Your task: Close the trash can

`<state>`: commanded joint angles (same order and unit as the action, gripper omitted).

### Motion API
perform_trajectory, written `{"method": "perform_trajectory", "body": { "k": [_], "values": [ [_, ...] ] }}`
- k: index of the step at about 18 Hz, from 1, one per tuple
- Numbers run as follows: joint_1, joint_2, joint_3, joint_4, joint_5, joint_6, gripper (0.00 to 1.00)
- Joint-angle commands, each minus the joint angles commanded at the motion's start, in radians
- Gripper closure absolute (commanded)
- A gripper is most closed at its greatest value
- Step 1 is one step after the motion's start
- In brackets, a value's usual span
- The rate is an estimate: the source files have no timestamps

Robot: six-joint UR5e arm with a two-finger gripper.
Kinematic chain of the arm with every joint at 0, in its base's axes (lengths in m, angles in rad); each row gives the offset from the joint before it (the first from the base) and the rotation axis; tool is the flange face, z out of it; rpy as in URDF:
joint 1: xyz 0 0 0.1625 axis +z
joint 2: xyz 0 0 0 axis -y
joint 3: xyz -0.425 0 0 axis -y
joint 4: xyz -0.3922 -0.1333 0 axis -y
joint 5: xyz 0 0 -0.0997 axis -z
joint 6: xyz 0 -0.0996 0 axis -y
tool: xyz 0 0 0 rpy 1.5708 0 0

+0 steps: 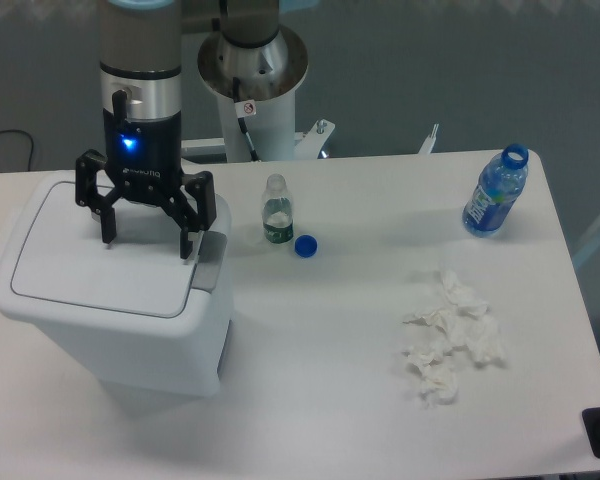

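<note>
My pincer [146,245] hangs spread wide over the lid [100,255] of the bin [120,300], which stands shut at the table's [330,330] left end, grey latch [209,262] alongside.

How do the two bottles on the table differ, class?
The clear bottle is smaller, with a dark green label; the blue bottle is bigger, with a blue label. The clear one stands mid-table beside a loose blue cap; the blue one stands near the far right corner. Both are upright, but only the clear one is uncapped.
</note>
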<state>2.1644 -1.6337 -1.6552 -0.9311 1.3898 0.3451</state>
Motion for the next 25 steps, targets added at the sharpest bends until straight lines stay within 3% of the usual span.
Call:
{"method": "perform_trajectory", "body": {
  "k": [17, 25],
  "values": [
    [0.000, -0.008, 0.006, 0.002, -0.003, 0.000, 0.00],
    [0.038, 0.037, 0.035, -0.002, -0.015, 0.000, 0.00]
  ]
}}
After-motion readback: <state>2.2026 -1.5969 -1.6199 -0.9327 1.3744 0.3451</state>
